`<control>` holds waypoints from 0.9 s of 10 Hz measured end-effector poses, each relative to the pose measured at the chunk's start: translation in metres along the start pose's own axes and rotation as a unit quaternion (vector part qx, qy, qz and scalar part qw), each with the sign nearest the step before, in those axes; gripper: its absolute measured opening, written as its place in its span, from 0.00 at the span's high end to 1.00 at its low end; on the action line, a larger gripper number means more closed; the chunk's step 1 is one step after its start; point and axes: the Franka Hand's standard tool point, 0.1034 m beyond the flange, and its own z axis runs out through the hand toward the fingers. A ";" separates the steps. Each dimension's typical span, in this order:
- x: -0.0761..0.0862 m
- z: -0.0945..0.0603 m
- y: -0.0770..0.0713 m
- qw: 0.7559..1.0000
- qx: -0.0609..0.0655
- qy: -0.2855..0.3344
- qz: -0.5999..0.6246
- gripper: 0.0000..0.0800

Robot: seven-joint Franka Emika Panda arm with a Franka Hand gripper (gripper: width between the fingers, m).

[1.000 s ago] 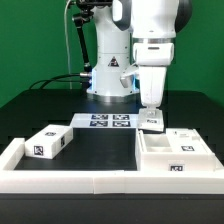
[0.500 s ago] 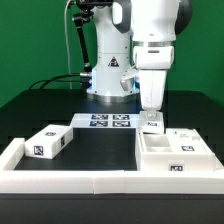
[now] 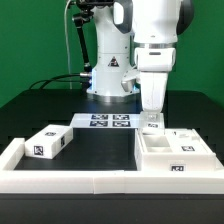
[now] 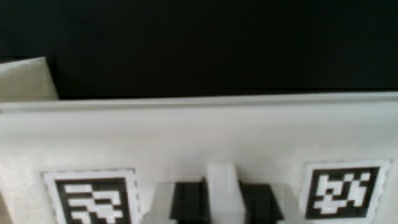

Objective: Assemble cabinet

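Backed by a plain green wall (image 3: 35, 35) across the whole rear (curtain or panel, can't tell). Set up on a black table (image 3: 100, 145), matte, also seen as the dark band in the wrist view. Edged along the front and the exterior view's left by a low white border frame (image 3: 90, 180). Laid flat toward the table's back: the marker board (image 3: 110, 121). Lit evenly and softly, shadows faint. Dark under the front edge.
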 end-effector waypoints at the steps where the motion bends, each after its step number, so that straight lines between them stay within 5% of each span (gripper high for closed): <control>1: 0.000 0.000 0.000 1.000 0.000 0.000 0.000 0.91; 6: 0.000 0.000 0.000 1.000 0.000 0.000 0.000 0.91; 9: 0.003 0.002 -0.002 1.000 -0.014 0.010 0.002 0.91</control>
